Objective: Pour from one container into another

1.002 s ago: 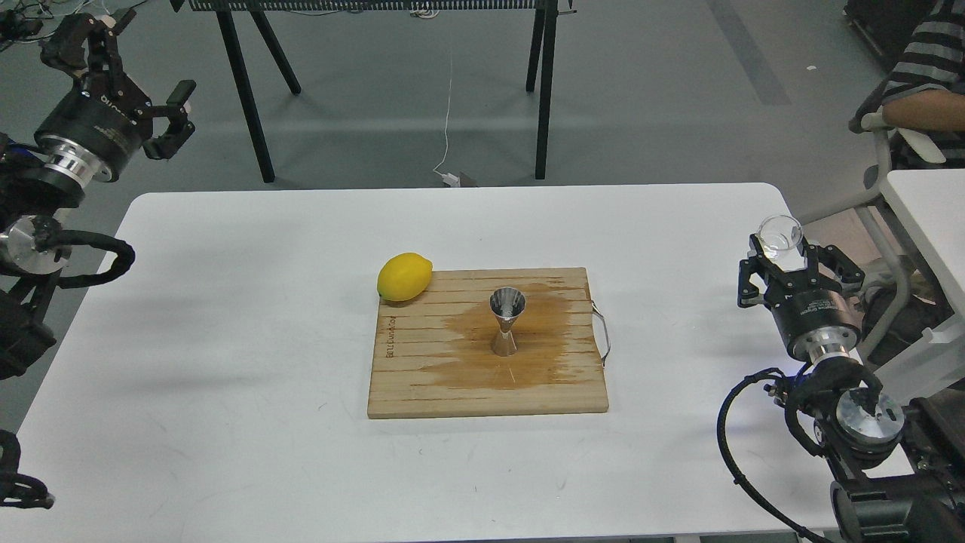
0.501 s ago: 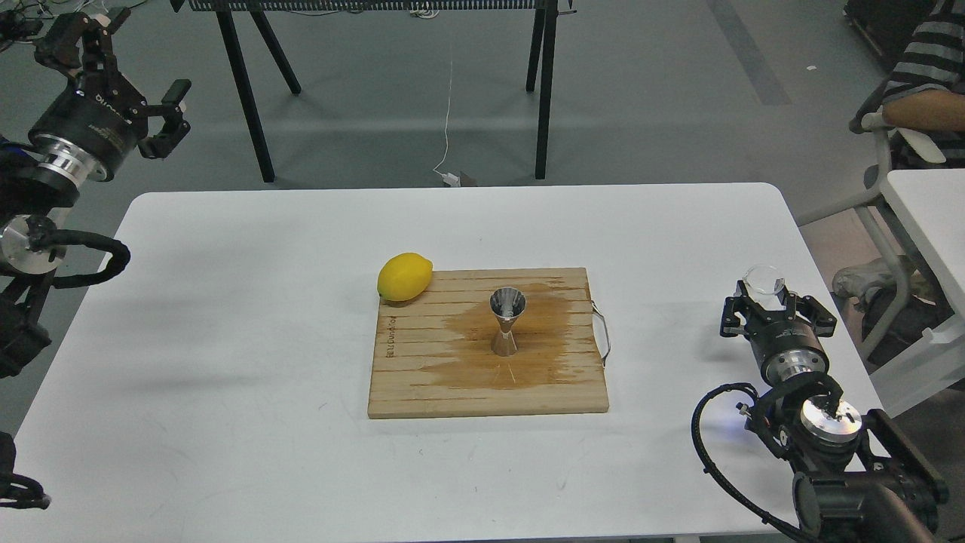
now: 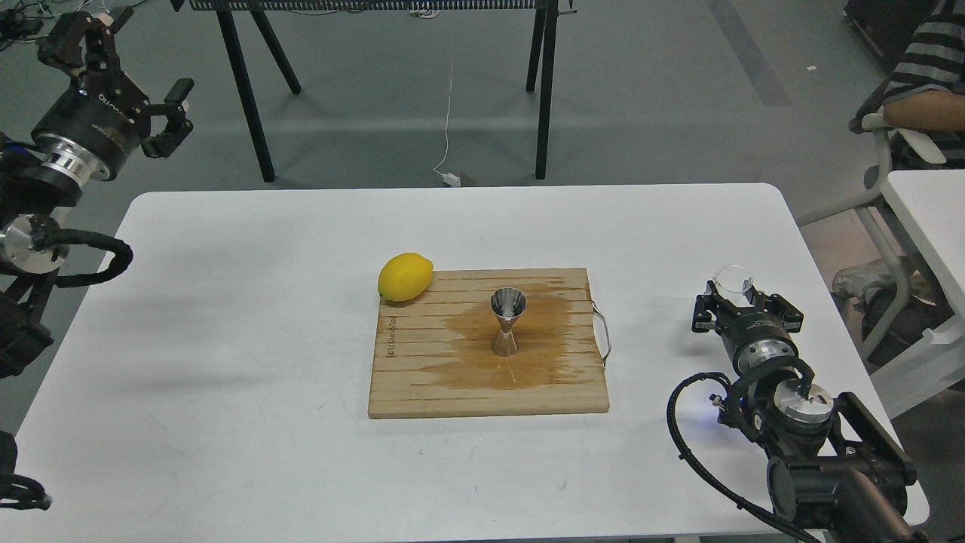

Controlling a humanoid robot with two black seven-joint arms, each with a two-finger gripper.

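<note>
The steel jigger (image 3: 508, 321) stands upright in the middle of a wooden board (image 3: 422, 377), on a dark wet stain. At the table's right side, well apart from the jigger, my right gripper (image 3: 735, 296) points mostly sideways and holds the small clear glass cup (image 3: 733, 280) upright between its fingers, low over the table. I cannot tell whether the cup holds any liquid. My left gripper (image 3: 132, 64) hangs open and empty above the floor beyond the table's far left corner.
A yellow lemon (image 3: 405, 277) rests on the board's far left corner. The board has a wire handle (image 3: 602, 332) on its right edge. The white table (image 3: 226, 302) ends just right of my right arm. A seated person (image 3: 923, 90) is at the far right.
My right gripper has come down and to the left with the glass cup, from high at the table's right edge to low over the table. The left arm has barely shifted.
</note>
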